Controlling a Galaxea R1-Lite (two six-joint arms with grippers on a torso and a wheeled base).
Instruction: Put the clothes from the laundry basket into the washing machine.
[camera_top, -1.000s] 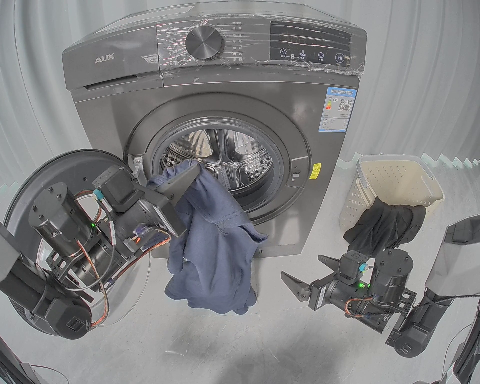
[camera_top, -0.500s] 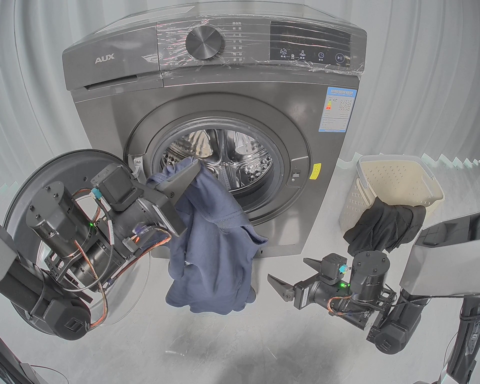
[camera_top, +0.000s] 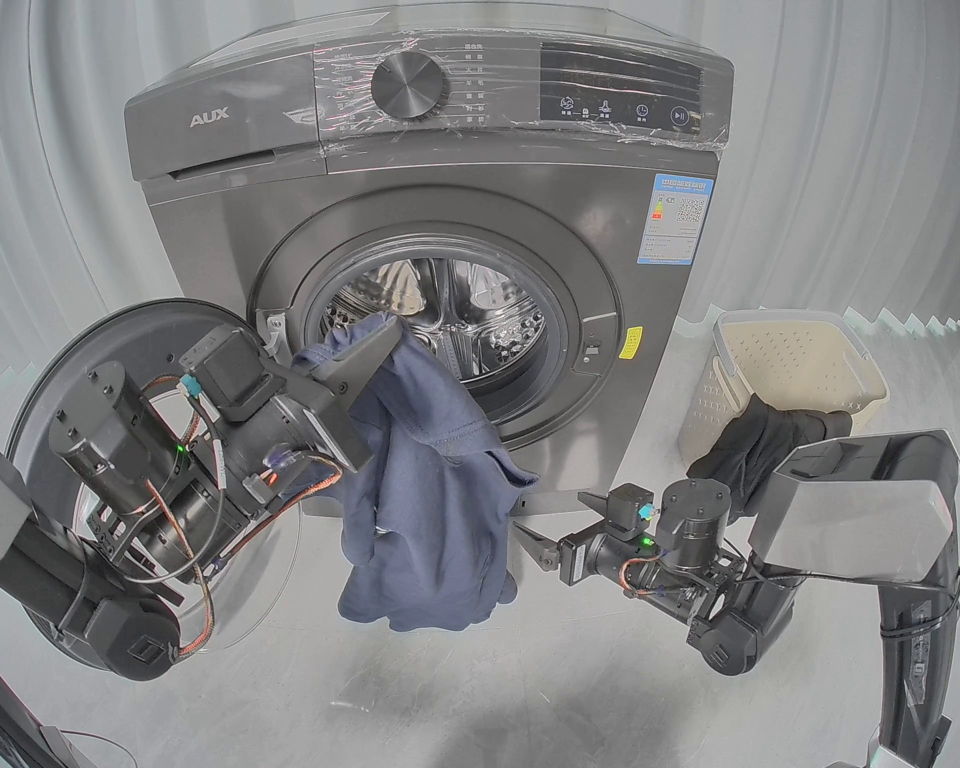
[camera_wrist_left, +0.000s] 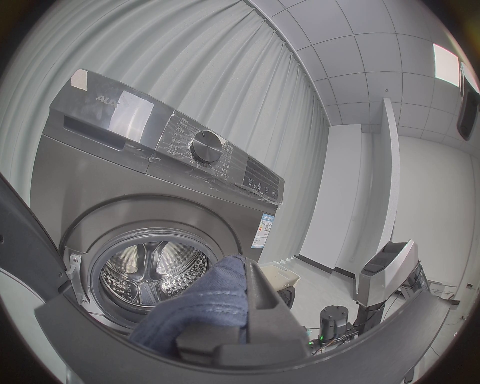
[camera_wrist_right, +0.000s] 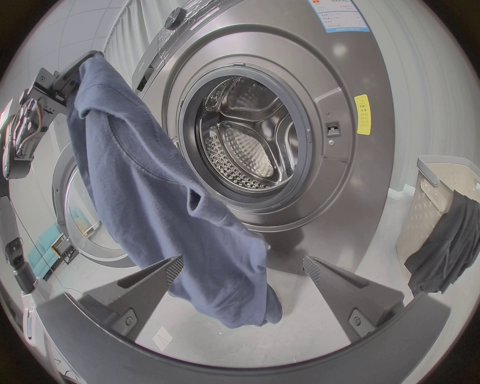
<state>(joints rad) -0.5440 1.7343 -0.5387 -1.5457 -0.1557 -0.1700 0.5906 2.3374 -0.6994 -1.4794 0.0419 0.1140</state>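
A navy blue garment (camera_top: 430, 480) hangs from my left gripper (camera_top: 372, 345), which is shut on its top edge just in front of the open drum (camera_top: 450, 310) of the grey washing machine (camera_top: 430, 190). In the left wrist view the blue cloth (camera_wrist_left: 215, 300) is pinched between the fingers. My right gripper (camera_top: 545, 535) is open, low near the floor, just right of the garment's lower part; in its own view the garment (camera_wrist_right: 165, 200) hangs in front of the spread fingers (camera_wrist_right: 145, 285). A black garment (camera_top: 760, 455) drapes over the rim of the cream laundry basket (camera_top: 800, 360).
The washer door (camera_top: 120, 340) stands swung open at the left, behind my left arm. The basket stands on the floor to the right of the machine. Bare grey floor (camera_top: 480, 690) lies in front of the washer.
My right arm has swung left along the floor toward the hanging blue garment, gripper still open. The left gripper has raised the garment slightly.
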